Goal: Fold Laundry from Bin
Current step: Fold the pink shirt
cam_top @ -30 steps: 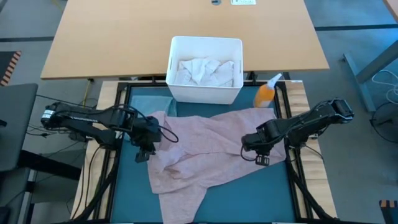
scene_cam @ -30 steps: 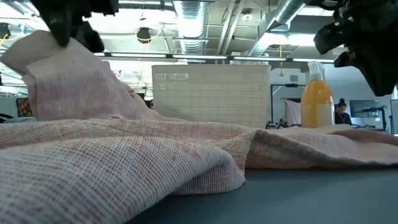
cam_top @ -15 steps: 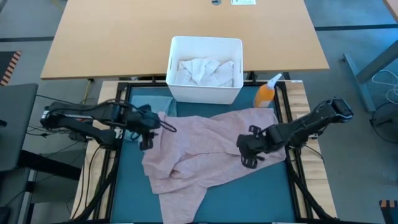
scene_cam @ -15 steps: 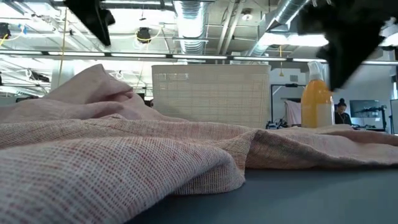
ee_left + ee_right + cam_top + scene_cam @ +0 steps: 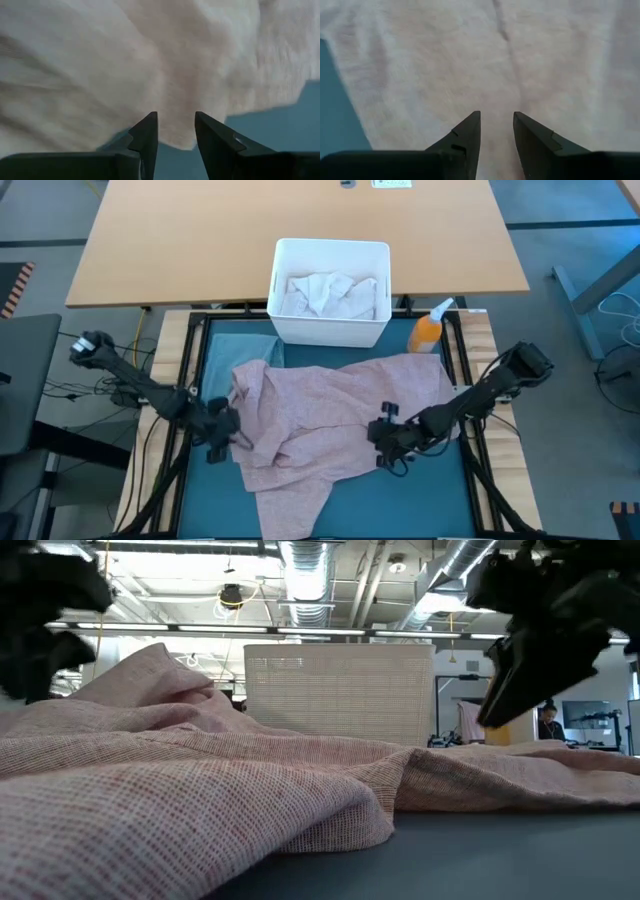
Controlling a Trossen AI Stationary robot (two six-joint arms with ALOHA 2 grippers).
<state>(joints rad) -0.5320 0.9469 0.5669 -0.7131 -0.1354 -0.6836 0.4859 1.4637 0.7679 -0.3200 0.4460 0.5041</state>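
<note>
From above, a dusty pink woven shirt [image 5: 335,420] lies rumpled across the teal-blue table mat [image 5: 215,485]. Just behind it stands the white rectangular plastic bin [image 5: 330,292], holding crumpled white cloth pieces [image 5: 327,293], with an orange spray bottle [image 5: 428,329] beside it. The left gripper [image 5: 222,432] sits at the shirt's left edge, the right gripper [image 5: 388,442] over its right half.

The table-level view hides the bin's contents, showing only its ribbed wall [image 5: 340,692] beyond the shirt's folds [image 5: 230,790].

The left wrist camera shows its fingers [image 5: 145,137] parted with nothing between them, at the shirt's hem [image 5: 170,75] over bare mat [image 5: 280,120].

The right wrist camera shows parted, empty fingers [image 5: 467,135] above a shirt seam [image 5: 507,55].
</note>
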